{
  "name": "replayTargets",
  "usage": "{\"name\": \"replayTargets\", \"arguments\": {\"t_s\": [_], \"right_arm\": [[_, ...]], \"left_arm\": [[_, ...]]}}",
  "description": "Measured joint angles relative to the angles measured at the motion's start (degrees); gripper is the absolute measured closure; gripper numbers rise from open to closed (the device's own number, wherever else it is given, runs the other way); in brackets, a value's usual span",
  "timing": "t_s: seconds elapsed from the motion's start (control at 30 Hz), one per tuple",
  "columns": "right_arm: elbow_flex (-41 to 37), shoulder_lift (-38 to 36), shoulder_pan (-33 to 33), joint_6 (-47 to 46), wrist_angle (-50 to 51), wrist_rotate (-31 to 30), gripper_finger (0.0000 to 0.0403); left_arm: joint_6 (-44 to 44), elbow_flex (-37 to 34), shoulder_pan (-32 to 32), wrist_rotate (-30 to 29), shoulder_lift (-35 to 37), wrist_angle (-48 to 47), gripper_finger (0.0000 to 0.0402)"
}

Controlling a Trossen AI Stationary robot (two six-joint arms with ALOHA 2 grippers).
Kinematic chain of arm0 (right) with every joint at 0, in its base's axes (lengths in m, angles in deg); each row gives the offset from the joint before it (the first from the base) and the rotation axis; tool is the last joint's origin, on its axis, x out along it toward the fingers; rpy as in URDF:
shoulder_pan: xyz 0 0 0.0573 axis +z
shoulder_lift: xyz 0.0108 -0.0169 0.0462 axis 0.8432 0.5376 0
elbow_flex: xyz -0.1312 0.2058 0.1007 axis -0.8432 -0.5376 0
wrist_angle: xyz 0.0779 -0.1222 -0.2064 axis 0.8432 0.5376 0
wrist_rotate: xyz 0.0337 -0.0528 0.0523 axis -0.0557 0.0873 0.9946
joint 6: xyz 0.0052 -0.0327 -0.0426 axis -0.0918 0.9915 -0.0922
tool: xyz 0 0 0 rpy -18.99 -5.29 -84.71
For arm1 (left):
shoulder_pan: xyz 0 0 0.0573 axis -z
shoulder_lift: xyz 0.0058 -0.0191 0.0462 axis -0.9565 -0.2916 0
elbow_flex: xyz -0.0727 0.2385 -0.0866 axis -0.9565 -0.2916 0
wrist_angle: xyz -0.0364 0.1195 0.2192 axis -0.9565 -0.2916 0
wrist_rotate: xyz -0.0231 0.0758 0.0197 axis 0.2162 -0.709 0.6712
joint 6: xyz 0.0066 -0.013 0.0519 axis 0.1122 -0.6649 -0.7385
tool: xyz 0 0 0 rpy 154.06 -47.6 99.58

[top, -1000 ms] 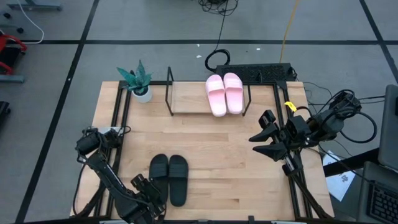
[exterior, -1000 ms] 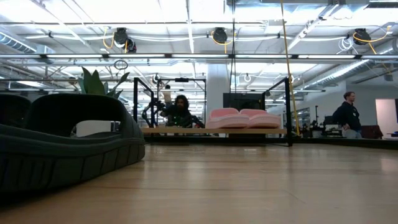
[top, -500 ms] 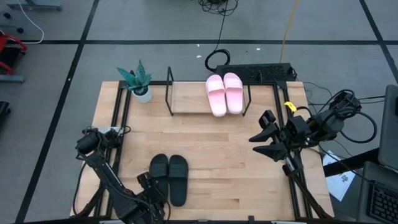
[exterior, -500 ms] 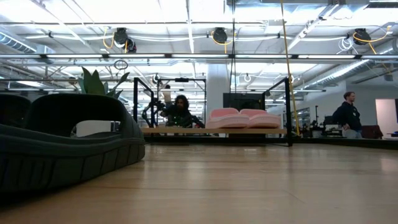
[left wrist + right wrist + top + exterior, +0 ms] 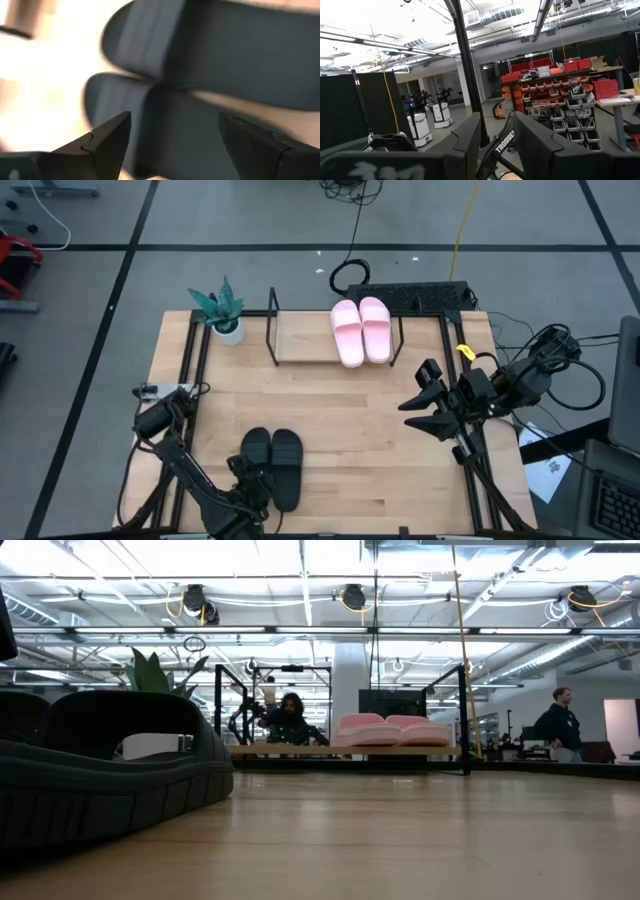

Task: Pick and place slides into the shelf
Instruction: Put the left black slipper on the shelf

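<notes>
Two black slides (image 5: 272,465) lie side by side on the table near its front edge, soles down; they fill the left of the low view (image 5: 100,770). Two pink slides (image 5: 360,330) sit on the right part of the shelf (image 5: 300,340) at the back. My left gripper (image 5: 172,127) is open and points down at the near end of the black pair (image 5: 165,115), both fingers above the nearer slide; in the high view it shows at the pair's near left (image 5: 250,483). My right gripper (image 5: 420,402) hangs open, raised, at the table's right.
A potted plant (image 5: 222,312) stands at the back left, beside the shelf's black wire frame (image 5: 272,325). Bare wooden tabletop (image 5: 370,450) lies between the black slides and the shelf. People (image 5: 560,725) stand in the room beyond the table.
My left gripper has crept from the table's near edge toward the black slides, keeping its height and rolling about its own axis. The black slides and the pink slides have stayed where they were.
</notes>
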Motion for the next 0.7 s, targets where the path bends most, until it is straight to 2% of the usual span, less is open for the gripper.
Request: {"name": "replayTargets", "arguments": {"t_s": [0.17,0.33,0.6,0.7], "right_arm": [[0.0,0.0,0.0,0.0,0.2,0.0,0.0293],[0.0,0.0,0.0,0.0,0.4,0.0,0.0293],[0.0,0.0,0.0,0.0,0.5,0.0,0.0293],[0.0,0.0,0.0,0.0,1.0,0.0,0.0293]], "left_arm": [[7.4,0.0,-0.1,-1.8,0.0,-8.5,0.01],[8.2,0.0,-0.1,-2.3,0.0,-5.6,0.0099],[7.3,0.1,-0.1,4.3,0.0,-4.2,0.0099],[8.3,0.2,-0.1,4.5,0.0,-4.2,0.01]]}}
